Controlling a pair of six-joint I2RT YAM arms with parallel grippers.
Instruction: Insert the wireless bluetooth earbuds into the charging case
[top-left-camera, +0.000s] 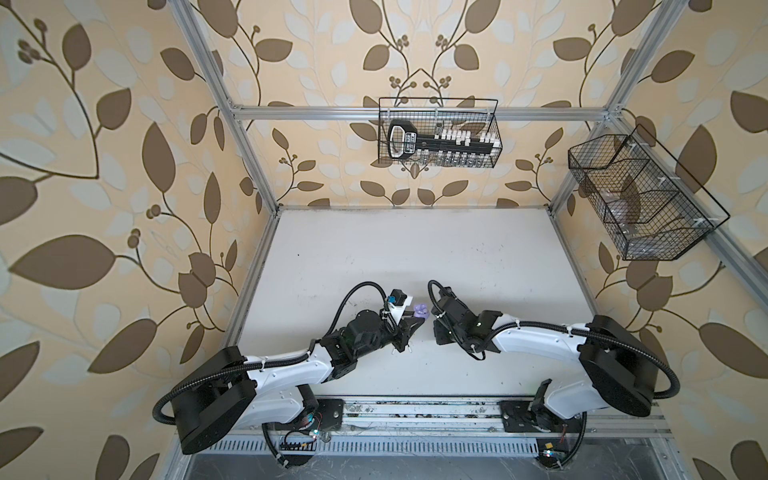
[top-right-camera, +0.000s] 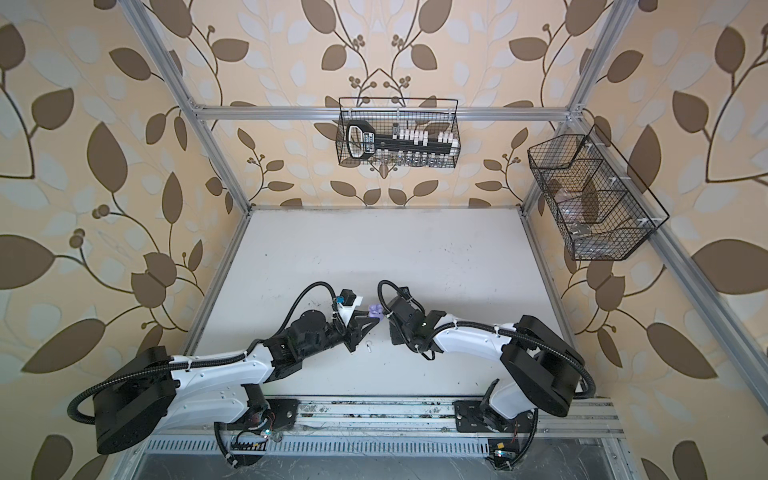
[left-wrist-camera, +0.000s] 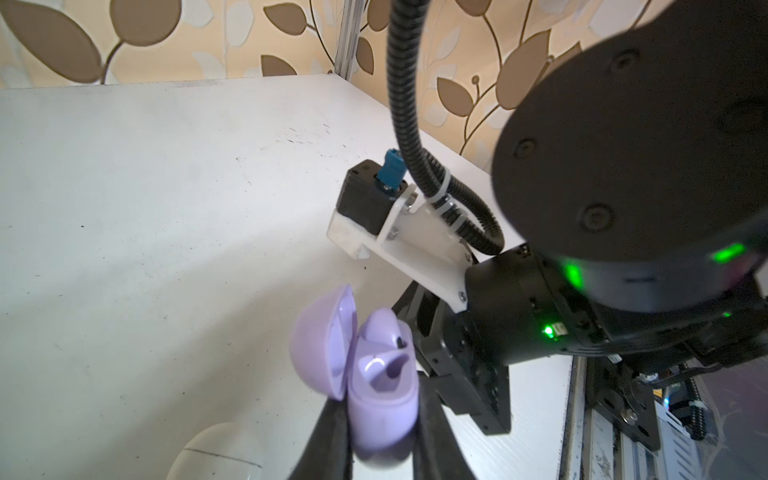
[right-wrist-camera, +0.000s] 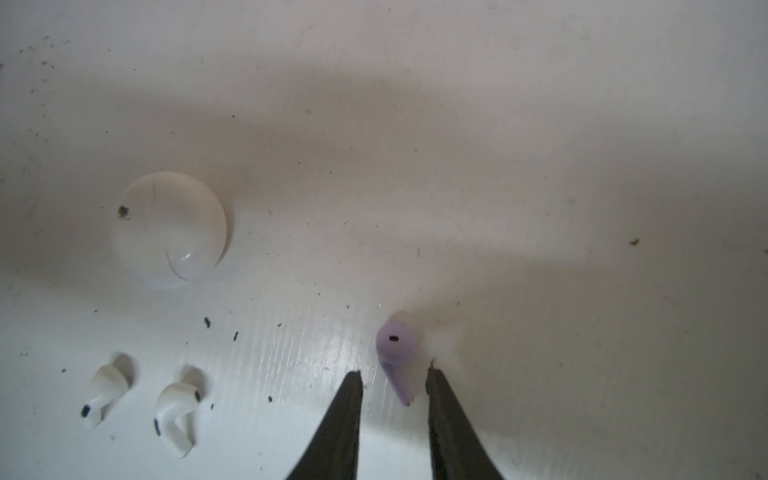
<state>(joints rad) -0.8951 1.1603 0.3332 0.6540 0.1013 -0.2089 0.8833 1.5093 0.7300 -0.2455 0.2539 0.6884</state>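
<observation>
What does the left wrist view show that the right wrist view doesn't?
Only the left wrist view: the lilac case, lid open, clamped in the left end effector, with the right arm beyond it. Only the right wrist view: a lilac earbud lying on the table between the spread fingers of the right end effector, plus two white earbuds. Both: the closed white case and the table surface.
</observation>
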